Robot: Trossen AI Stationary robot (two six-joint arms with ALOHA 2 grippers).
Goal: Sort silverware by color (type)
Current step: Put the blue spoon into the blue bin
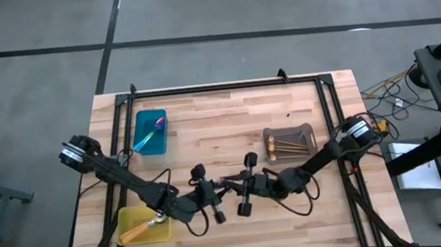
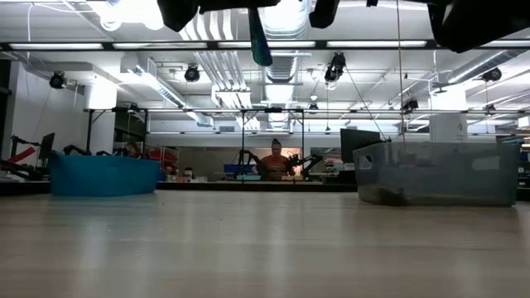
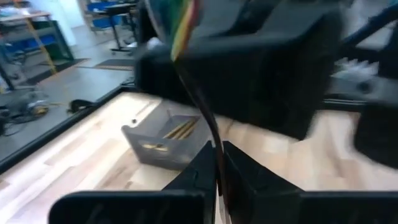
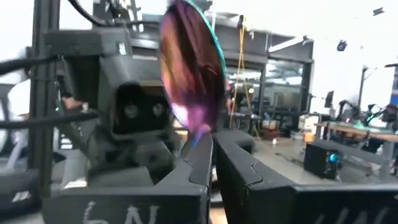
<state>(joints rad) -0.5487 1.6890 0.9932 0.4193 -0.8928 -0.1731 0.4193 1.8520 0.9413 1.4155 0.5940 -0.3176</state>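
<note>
Both arms reach in over the table (image 1: 228, 115) and meet at about its middle, left tool (image 1: 216, 191) and right tool (image 1: 236, 185) nose to nose and almost touching. Three trays sit around them: the teal tray (image 1: 149, 112) toward the back-left corner with one iridescent spoon (image 1: 150, 134) in it, the yellow tray (image 1: 128, 217) at the front-left corner under the left arm with an orange-handled spoon (image 1: 141, 227), and the grey tray (image 1: 288, 128) by the right edge with the thin gold spoons (image 1: 287, 144). Seen from its own wrist, the right tool (image 4: 213, 143) is clamped narrow on the held iridescent spoon (image 4: 189, 62), the blue-purple bowl standing out past the fingertips toward the left arm's camera housing. The left tool (image 3: 216, 149) is also pinched tight, on a thin dark shaft that runs between its fingers; I judge this to be the same spoon's handle, so both tools grip one spoon, lifted clear of the table. From table height a teal handle (image 2: 259, 37) hangs close to upright, so the long axis looks steep rather than flat. What the coming move turns on: the matching teal tray lies back and to the left of the meeting point, on the left arm's side and well apart from the right arm, so the left arm is better placed to carry the spoon there once the right tool lets go.
</note>
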